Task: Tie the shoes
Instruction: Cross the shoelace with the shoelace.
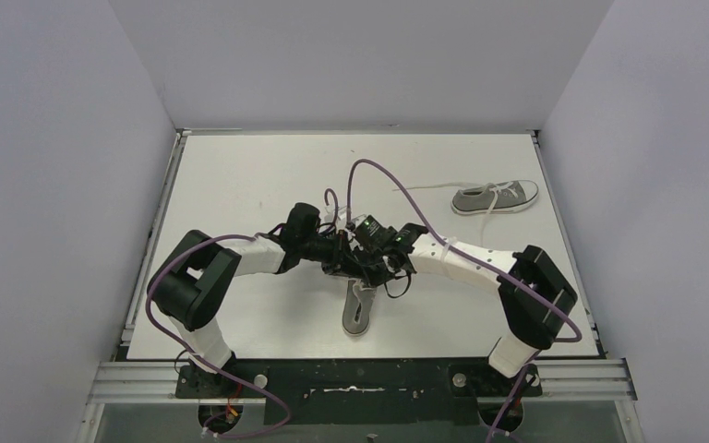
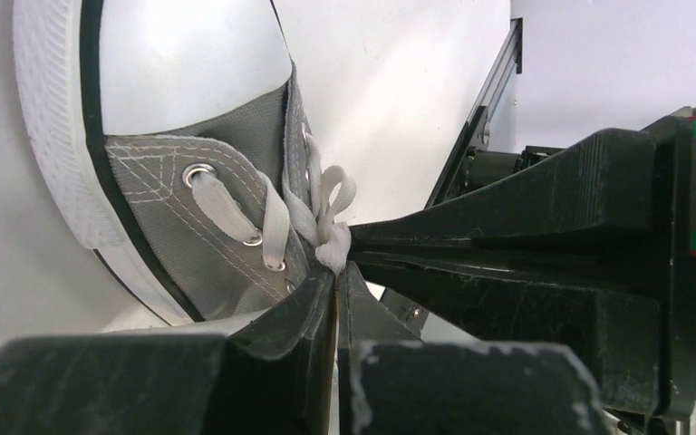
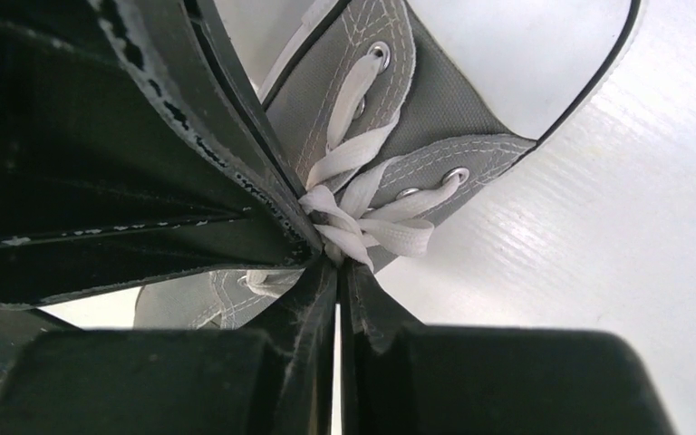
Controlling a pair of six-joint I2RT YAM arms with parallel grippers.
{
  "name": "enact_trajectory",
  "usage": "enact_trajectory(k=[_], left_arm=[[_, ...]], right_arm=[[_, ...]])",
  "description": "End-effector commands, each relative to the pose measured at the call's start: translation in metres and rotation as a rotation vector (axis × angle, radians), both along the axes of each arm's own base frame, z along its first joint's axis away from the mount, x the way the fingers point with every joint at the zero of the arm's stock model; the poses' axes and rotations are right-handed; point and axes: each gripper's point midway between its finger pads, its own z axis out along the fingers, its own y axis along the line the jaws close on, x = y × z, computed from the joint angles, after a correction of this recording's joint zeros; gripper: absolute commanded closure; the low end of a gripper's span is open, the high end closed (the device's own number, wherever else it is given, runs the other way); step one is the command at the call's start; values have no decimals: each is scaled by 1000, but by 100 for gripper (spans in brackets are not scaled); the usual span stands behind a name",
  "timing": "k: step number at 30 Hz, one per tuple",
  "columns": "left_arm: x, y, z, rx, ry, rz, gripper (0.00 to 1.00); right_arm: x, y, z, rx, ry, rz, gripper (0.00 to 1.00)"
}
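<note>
Overhead, the first shoe lies at lower centre of the white surface, partly hidden where both arms converge above it. The second shoe sits at upper right, well apart.

Left wrist view: the left claw is closed, pinching the white lace beside the eyelets. The right claw enters from the right and touches the same bunch.

Right wrist view: the right claw is closed on that lace at frame centre.

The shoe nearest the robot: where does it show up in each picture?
Top camera: shoe just below centre.
Left wrist: upper left.
Right wrist: top middle to right.
Shared landmark: the bunched lace, in both wrist views.
</note>
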Motion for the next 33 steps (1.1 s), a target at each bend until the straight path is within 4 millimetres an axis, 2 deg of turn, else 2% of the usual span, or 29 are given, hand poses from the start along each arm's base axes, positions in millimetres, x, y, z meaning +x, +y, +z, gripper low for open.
enact_trajectory(k=[1,5,6,9,12,13,15,16,18,20,23,24,25,29,32,33], left_arm=[[2,-6,25,-54,-71,-30,100],[0,-3,21,-42,-67,-17,100],[-1,-3,21,-42,-64,-12,100],[-1,-1,21,-43,-62,2,100],[-3,1,19,-32,-59,7,100],[-4,1,18,-30,-57,9,100],[-6,2,17,-20,-49,12,100],[-7,3,17,-13,-48,12,100],[-8,6,18,7,-54,19,99],[-6,10,23,35,-71,33,85],[-6,23,30,102,-111,58,62],[-8,31,28,146,-104,75,44],[-8,38,29,177,-115,95,32],[-1,61,25,302,-65,261,21],[1,79,11,415,79,382,20],[0,81,7,439,141,416,24]], right_arm=[[6,11,51,92,-47,-23,100],[-15,26,84,390,197,-84,100],[-28,29,90,480,304,-85,100],[-43,27,110,659,500,-107,100],[-49,15,131,754,572,-134,100],[-52,11,133,766,599,-145,100],[-60,-1,123,731,694,-194,100],[-66,-8,115,684,725,-200,100],[-72,-31,99,493,682,-198,100],[-73,-48,90,371,628,-177,100],[-71,-44,81,411,617,-147,100],[-70,-40,78,432,616,-135,100],[-70,-39,74,437,620,-126,100],[-63,-38,68,421,596,-118,100],[-55,-38,68,404,561,-117,100],[-52,-40,68,393,547,-121,100]])
